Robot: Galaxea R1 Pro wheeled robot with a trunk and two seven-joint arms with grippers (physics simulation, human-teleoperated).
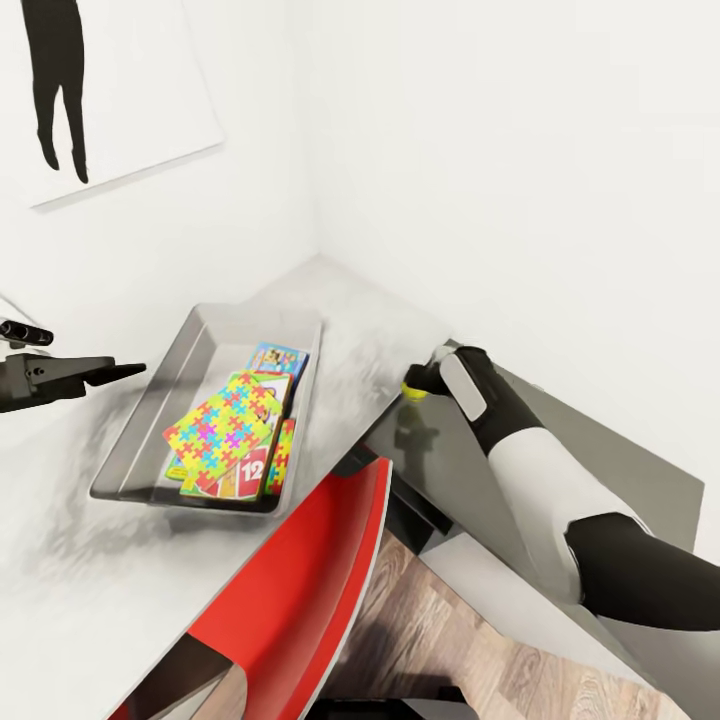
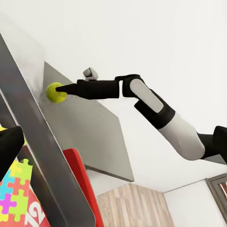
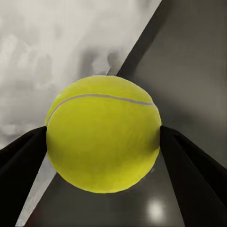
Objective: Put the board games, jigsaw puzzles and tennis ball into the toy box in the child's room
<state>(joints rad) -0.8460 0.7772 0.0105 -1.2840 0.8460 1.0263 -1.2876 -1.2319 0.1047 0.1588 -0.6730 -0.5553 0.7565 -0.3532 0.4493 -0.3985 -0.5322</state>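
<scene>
Ball point(image 1: 414, 391) — half-hidden by right hand point(image 1: 418, 384)

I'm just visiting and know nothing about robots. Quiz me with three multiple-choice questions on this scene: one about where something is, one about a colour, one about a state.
1. Where is the tennis ball?
A. in the toy box
B. over the table's dark section
C. on the floor

2. What colour is the chair?
A. red
B. blue
C. green

3. What is the right gripper doing?
A. hanging open
B. holding a puzzle
C. closed on the ball

Answers: 1 B, it sits at the dark surface's edge, outside the toy box. 2 A, its shell is red. 3 C, both fingers press the ball's sides.
</scene>
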